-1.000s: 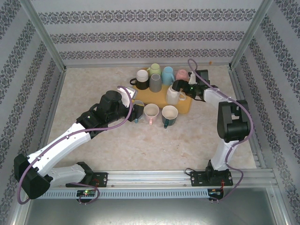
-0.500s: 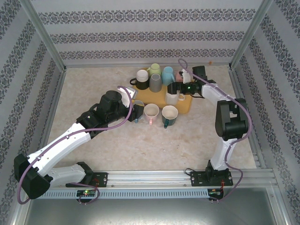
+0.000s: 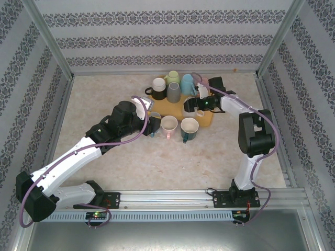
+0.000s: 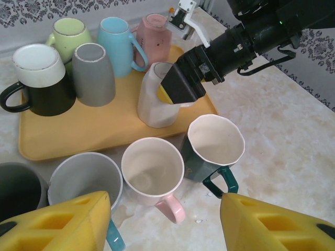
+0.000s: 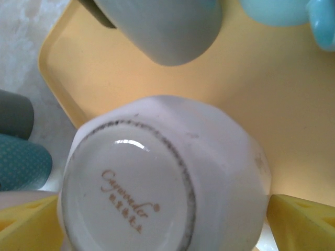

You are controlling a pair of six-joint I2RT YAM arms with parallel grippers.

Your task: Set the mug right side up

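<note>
Though the inverted white mug (image 5: 157, 183) crowds the tray (image 5: 261, 120) edge, right end effector (image 5: 165, 219) straddles it — wide open.

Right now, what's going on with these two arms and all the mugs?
The right gripper has its open jaws on either side of a white mug that sits upside down on the yellow tray. Whether the pads actually touch it is unclear, and the mug is not yet turned. The left gripper hovers open and empty above the upright mugs on the table in front of the tray.
</note>
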